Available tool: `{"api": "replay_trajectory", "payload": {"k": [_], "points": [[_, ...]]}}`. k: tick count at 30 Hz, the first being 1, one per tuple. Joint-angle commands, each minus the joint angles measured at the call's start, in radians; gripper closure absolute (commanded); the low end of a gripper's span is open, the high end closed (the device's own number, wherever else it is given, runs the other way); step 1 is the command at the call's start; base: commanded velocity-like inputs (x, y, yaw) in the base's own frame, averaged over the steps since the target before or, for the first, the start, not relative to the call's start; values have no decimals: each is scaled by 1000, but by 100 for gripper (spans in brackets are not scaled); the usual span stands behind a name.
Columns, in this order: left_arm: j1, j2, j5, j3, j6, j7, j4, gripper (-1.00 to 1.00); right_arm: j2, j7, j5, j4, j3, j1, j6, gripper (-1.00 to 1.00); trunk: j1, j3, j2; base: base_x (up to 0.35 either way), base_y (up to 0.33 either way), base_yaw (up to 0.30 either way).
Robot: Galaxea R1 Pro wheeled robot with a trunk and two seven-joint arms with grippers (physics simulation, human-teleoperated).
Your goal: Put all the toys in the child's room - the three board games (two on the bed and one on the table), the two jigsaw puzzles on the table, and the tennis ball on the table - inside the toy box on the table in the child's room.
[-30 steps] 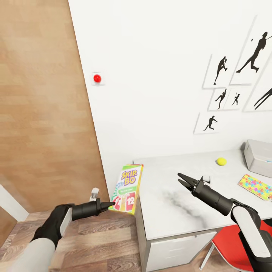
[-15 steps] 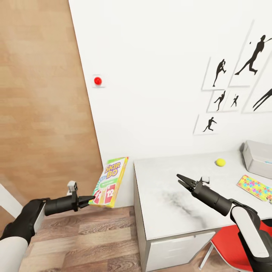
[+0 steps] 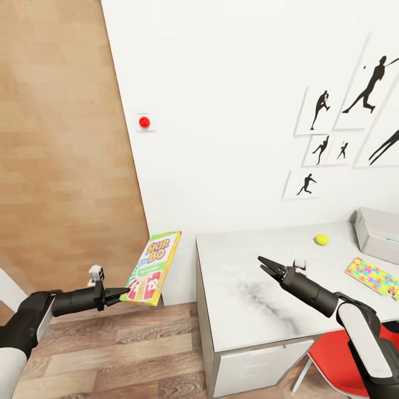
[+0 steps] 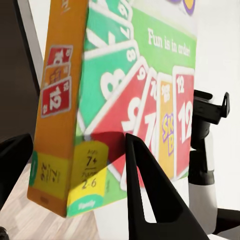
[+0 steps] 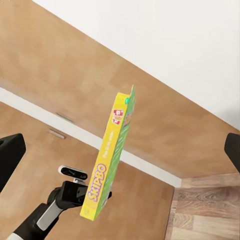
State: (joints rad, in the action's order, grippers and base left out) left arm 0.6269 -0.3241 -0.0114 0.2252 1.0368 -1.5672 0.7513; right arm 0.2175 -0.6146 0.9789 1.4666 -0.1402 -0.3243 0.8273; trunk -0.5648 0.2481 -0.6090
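The Skip-Bo board game [image 3: 151, 269] is gripped at its near lower corner by the left gripper [image 3: 125, 290], held above the floor, left of the table [image 3: 244, 310]. The right gripper [image 3: 265, 265] is spread empty over the table, the tennis ball [image 3: 321, 239] lying farther right.

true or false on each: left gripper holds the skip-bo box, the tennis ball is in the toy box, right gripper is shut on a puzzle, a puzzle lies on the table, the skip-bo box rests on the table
1. The left gripper holds the Skip-Bo box. True.
2. The tennis ball is in the toy box. False: it lies on the table, beside the box.
3. The right gripper is shut on a puzzle. False: it is open and empty above the table.
4. A jigsaw puzzle lies on the table. True.
5. The Skip-Bo box rests on the table. False: it is held in the air, left of the table's edge.
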Motion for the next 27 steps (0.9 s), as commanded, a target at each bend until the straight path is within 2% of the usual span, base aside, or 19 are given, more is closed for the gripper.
{"api": "replay_trajectory", "payload": {"k": [1,3,4,5,6,8,9,11,14,22,27], "points": [[1,0,2,-1,10,-4,2,100,0,-2,1,0,-1,-1,6,-100,4,-2,6,0,0,0],[1,1,5,-7,9,-4,4,100,-1,-2,1,0,-1,-1,3,-100,11,-8,20,0,0,0],[1,3,8,-24,8,-4,5,100,0,-2,1,0,-1,-1,-5,-100,15,-11,27,0,0,0],[1,4,9,-75,7,-4,8,100,0,-3,2,-1,-1,-1,-26,-100,19,-14,34,0,0,0],[1,4,10,-97,7,-4,11,100,0,-3,2,-1,-1,-1,-33,-100,23,-17,41,0,0,0],[1,6,8,-198,8,-4,33,100,0,-3,2,-1,-1,-1,-54,-100,30,-24,55,0,0,0],[1,7,7,-224,8,-4,45,100,0,-2,2,-1,0,-1,-57,-100,34,-27,62,0,0,0],[1,8,7,-252,8,-4,59,100,0,-3,2,-2,0,-1,-62,-100,42,-33,76,0,0,0],[1,8,7,-264,8,-4,67,100,0,-4,2,-7,1,-1,-64,-100,53,-42,97,0,0,0],[1,7,5,-268,4,-4,69,100,-12,-12,4,-53,10,1,-67,-100,84,-68,153,0,0,0],[1,14,9,-275,2,-4,69,100,-62,-7,0,-137,13,5,-115,-100,103,-83,188,0,0,0]]}}
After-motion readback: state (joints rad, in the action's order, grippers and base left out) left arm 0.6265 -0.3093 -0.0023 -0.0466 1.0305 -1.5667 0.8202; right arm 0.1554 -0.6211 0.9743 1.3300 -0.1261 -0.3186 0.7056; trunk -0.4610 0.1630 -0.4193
